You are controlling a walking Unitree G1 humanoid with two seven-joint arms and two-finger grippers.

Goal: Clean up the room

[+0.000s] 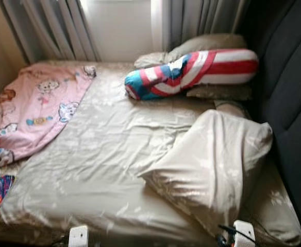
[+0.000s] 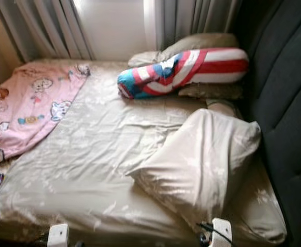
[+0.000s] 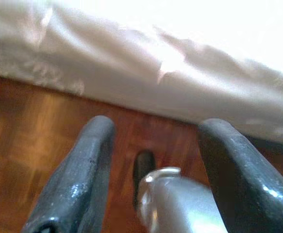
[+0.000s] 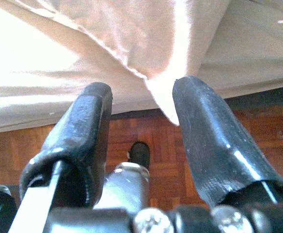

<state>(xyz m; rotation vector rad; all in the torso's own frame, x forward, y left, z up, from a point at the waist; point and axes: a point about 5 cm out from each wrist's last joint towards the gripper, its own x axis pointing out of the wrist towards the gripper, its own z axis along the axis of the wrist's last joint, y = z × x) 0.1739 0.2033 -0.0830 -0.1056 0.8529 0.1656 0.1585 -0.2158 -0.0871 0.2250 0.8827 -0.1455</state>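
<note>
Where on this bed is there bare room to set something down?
The middle of the sheet, between the pink blanket and the big beige pillow, is bare. The headboard end is crowded by the striped bolster and pillows.

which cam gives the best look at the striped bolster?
Left eye view: the striped bolster lies whole along the window side of the bed. Right eye view shows it the same. The wrist views point at the bed edge and floor.

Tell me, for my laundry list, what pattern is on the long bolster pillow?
Red and white stripes with a blue end, clearest in the left eye view: long bolster pillow.
</note>
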